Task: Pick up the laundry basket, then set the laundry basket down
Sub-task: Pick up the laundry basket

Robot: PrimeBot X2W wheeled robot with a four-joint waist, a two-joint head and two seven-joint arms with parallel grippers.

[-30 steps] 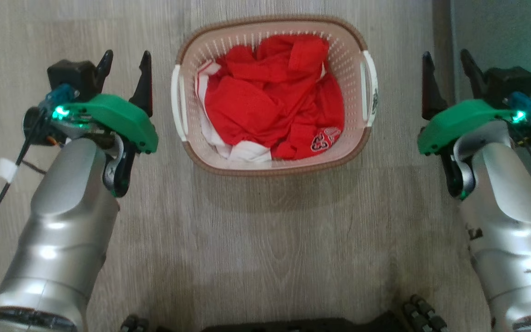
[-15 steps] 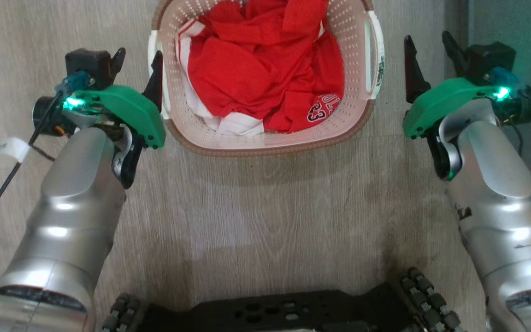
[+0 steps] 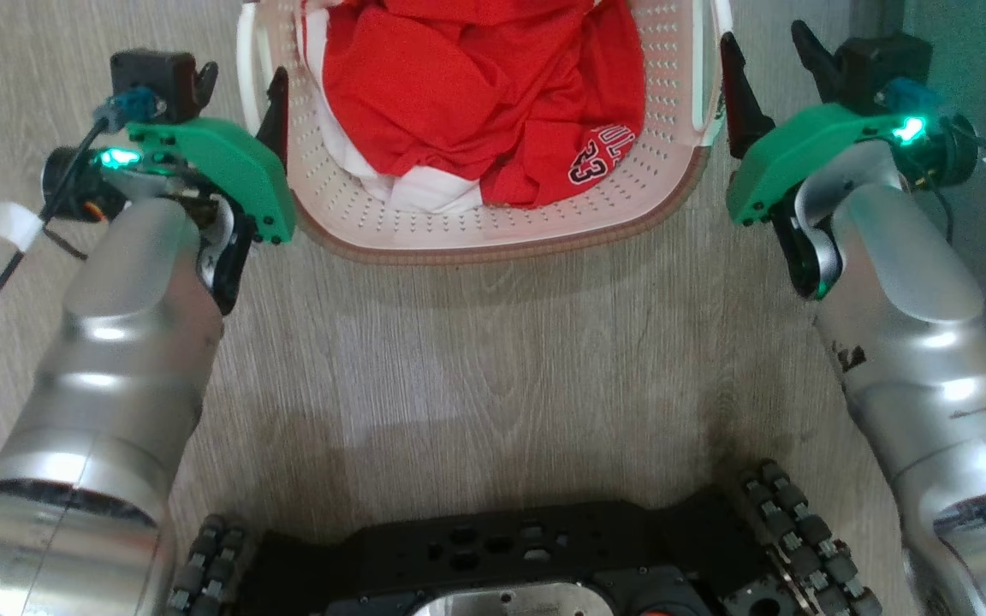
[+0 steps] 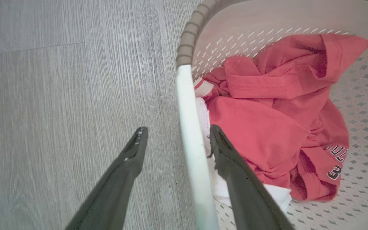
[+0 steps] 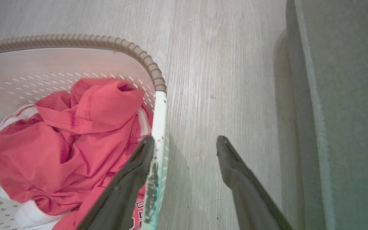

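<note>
a: where is the basket [image 3: 493, 244] sitting?
b: it is sitting on the floor [image 3: 493, 368] between our arms, holding a red shirt [image 3: 459, 85].
a: why are we spreading both sets of fingers?
b: we are straddling the handles. the left gripper [image 4: 177, 129] is bracketing the left handle [image 4: 187, 105], one finger inside, one outside. the right gripper [image 5: 185, 139] is doing likewise on the right handle [image 5: 160, 111]. nothing is being pinched, so we are judging the lift as not yet begun.
</note>
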